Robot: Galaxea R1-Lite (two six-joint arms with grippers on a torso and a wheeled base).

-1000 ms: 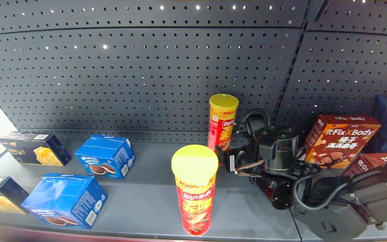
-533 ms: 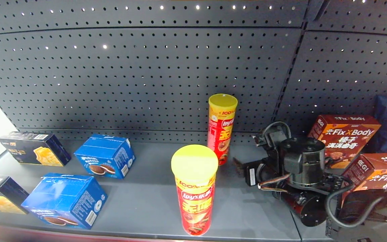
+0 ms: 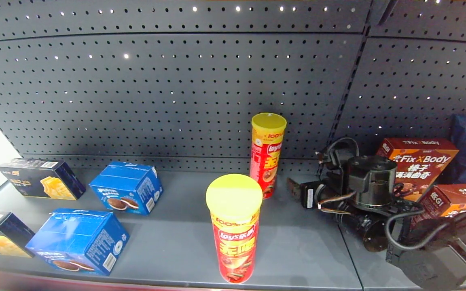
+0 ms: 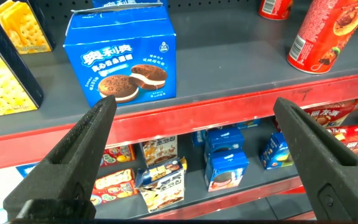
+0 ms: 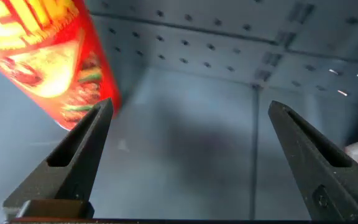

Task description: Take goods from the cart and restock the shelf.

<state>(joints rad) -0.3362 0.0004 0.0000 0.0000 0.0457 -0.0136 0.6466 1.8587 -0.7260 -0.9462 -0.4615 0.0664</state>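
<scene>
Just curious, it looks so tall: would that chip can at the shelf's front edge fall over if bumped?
Probably. The chip can is tall and narrow on a small base, so a push near its yellow lid would likely tip it. Being round, it might then roll along the flat shelf. Its glossy wall may be slippery.

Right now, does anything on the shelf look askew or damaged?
Nothing is spilled or toppled; the rear chip can and front chip can stand upright. The front blue cookie box and rear blue cookie box sit angled to the shelf edge, and the front one's top flap looks slightly lifted.
</scene>
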